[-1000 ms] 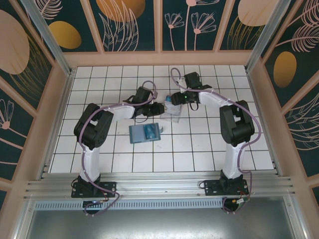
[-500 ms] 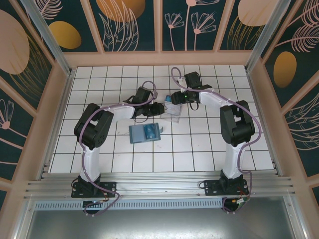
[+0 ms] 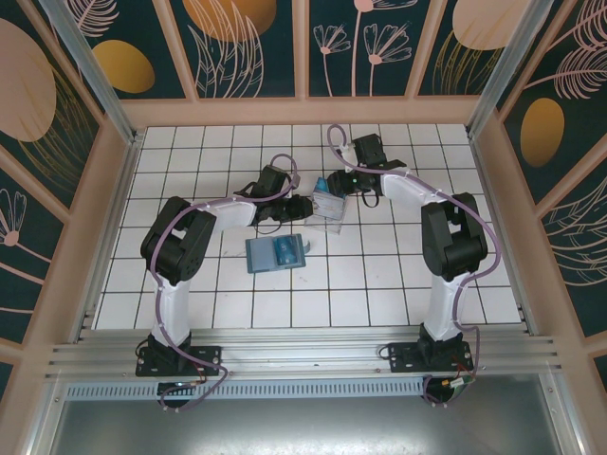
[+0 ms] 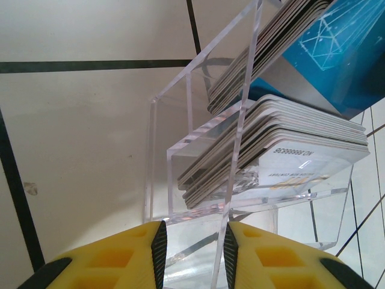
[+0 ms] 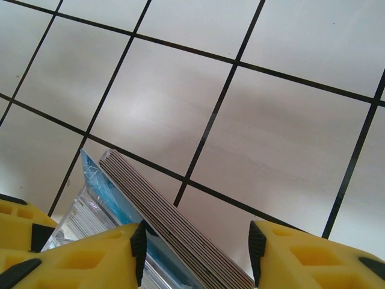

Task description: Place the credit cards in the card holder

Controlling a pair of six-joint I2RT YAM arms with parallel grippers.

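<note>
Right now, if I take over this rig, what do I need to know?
Left hand: straddles a wall of the clear tray; grip unclear.
Right hand: open, either side of a stack of cards in the tray.
Holder: lies open on the table, nearer the bases than the tray, apart from it.
Done: can't tell if the holder has a card in it.
Left: grip a card, lift it out, slot it into the holder, repeat.

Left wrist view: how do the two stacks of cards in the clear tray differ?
The far stack shows a blue face with pale line art; the near stack shows a whitish-grey face with printed numbers. The far stack is cut off by the picture's edge, while almost all of the near stack is in view. They sit in separate compartments of the clear tray. Both are thin cards packed together and leaning the same way.
</note>
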